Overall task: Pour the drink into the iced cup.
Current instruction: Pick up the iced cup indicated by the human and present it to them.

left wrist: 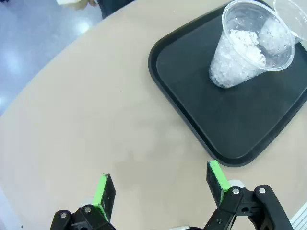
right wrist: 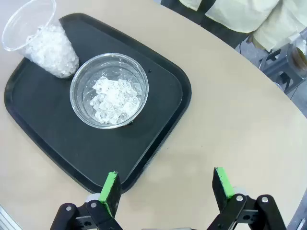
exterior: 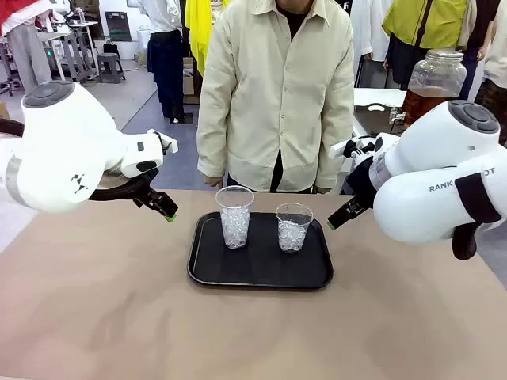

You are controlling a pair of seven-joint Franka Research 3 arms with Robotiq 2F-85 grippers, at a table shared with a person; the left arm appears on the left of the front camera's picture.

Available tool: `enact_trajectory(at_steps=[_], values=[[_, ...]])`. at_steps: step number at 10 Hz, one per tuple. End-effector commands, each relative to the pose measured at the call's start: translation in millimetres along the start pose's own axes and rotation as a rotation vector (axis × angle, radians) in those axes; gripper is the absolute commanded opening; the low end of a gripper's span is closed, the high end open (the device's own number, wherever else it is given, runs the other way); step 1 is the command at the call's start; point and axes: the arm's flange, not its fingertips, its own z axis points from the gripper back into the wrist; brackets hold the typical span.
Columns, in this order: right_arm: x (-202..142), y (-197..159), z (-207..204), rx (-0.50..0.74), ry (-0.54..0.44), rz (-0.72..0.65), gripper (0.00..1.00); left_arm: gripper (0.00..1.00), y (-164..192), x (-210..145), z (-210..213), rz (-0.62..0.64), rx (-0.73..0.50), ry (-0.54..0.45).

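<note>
Both claws hang empty with jaws wide. The left claw [left wrist: 161, 184] is over bare desk [exterior: 119, 317] just left of the black tray [exterior: 261, 281], and the right claw [right wrist: 166, 188] is at the tray's right edge.

On the tray stand two clear cups packed with ice, a taller cup [exterior: 235, 218] and a shorter cup [exterior: 293, 228], near each other but apart. The drink [exterior: 424, 107] sits in a big glass jar [exterior: 434, 77] on another table behind the right arm, well apart from the tray. Nothing on the desk holds any.

So the step in hand, as I judge it, is getting the drink within reach. When pouring, keep the stream above a cup's middle, tilt slowly so the ice does not splash, and avoid nudging the light cups.

The desk is tan, smooth and matt. A person [exterior: 277, 95] in a cream shirt stands at its far edge. Beyond lies a grey floor with other tables.
</note>
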Motion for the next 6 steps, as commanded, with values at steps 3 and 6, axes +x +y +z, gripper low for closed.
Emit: enact_trajectory(at_steps=[3,6], values=[[0.7,-1.7,1.3,-0.008,-0.005,0.009,1.00,1.00,1.1,-2.0,1.4,0.003,-0.001,0.000],[0.7,-1.7,1.3,-0.008,-0.005,0.009,1.00,1.00,1.1,-2.0,1.4,0.003,-0.001,0.000]])
